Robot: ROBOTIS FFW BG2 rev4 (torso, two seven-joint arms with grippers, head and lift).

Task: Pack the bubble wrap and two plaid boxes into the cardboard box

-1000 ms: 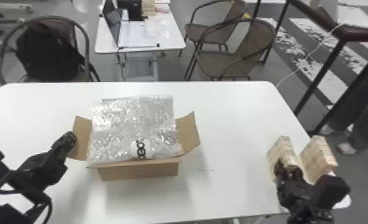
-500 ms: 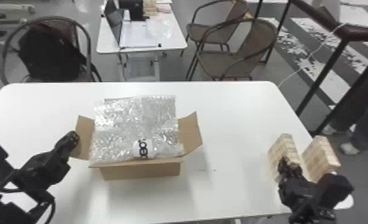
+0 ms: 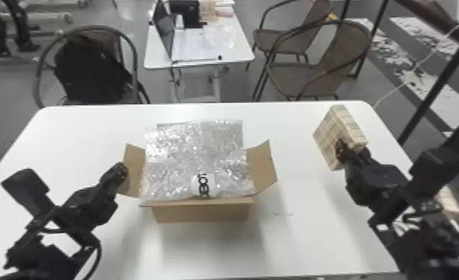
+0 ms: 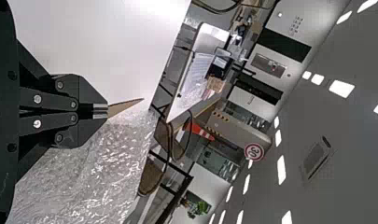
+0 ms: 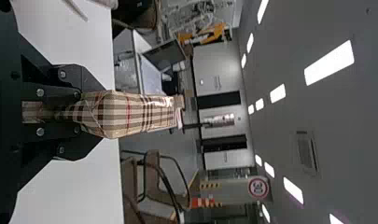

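In the head view, my right gripper (image 3: 345, 150) holds a plaid box (image 3: 338, 130) at the table's right side, apart from the cardboard box. The right wrist view has the gripper (image 5: 79, 112) shut on this plaid box (image 5: 130, 112). A second plaid box (image 3: 448, 200) is partly hidden behind my right arm at the right edge. Bubble wrap (image 3: 195, 160) covers the opening of the cardboard box (image 3: 202, 212), its far part standing higher. My left gripper (image 3: 120, 171) is at the left flap; in the left wrist view the gripper (image 4: 101, 110) is shut, with the flap (image 4: 123, 107) just beyond its tips.
The white table (image 3: 306, 238) carries the cardboard box and the second plaid box. The cardboard box's right flap (image 3: 262, 167) spreads outward toward the right arm. Chairs (image 3: 321, 56) and a smaller table (image 3: 236, 48) stand past the far edge.
My right gripper has lifted one plaid box away from the other and moved it forward and left over the table. The left arm has stayed nearly still.
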